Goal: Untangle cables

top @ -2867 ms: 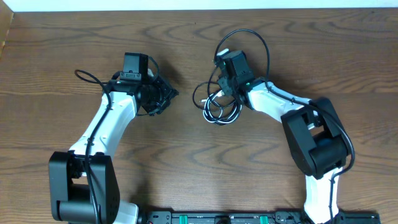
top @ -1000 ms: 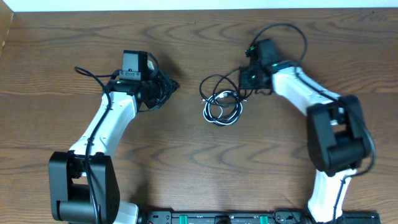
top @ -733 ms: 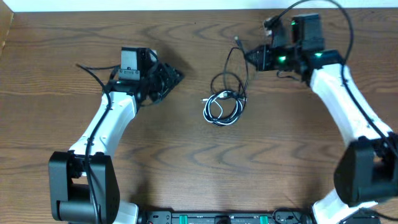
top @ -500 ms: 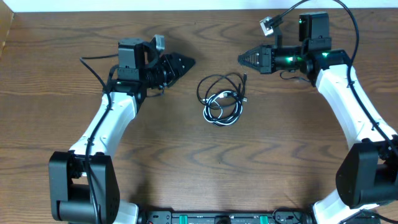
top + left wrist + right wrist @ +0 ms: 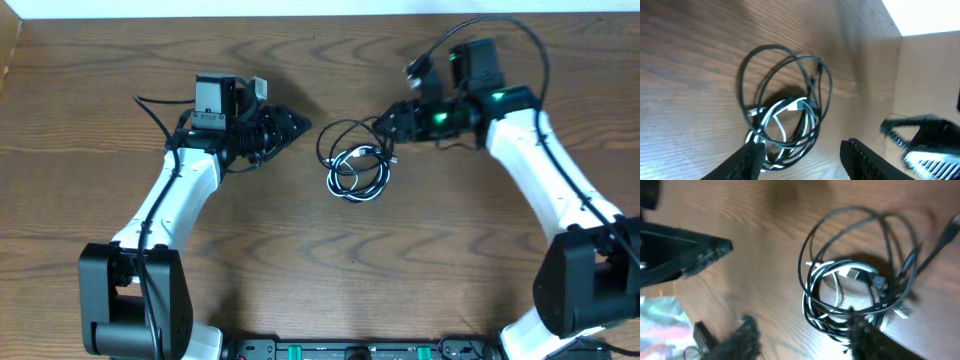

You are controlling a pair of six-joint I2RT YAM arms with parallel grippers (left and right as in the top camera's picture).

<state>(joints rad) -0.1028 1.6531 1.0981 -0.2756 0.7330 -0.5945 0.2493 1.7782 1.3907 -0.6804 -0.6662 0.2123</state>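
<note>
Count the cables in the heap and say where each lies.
3 that I can tell apart: a loose black cable looped at the heap's far side, a white cable and a second black cable coiled together at its near side. Overlaps may hide more.

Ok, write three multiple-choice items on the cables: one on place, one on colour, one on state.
1. Where do the cables lie?
A. Between the left gripper and right gripper
B. Along the far-left edge
C. Inside a box
2. Their colours?
A. All white
B. Black, plus one white
C. Red and green
3. Their state?
A. Lifted by a gripper
B. Laid apart in straight lines
C. Coiled in one heap on the table
Key: 1 A, the heap sits between both sets of fingertips; 2 B, a white cord threads the black loops; 3 C, the loops overlap and both grippers are open.
</note>
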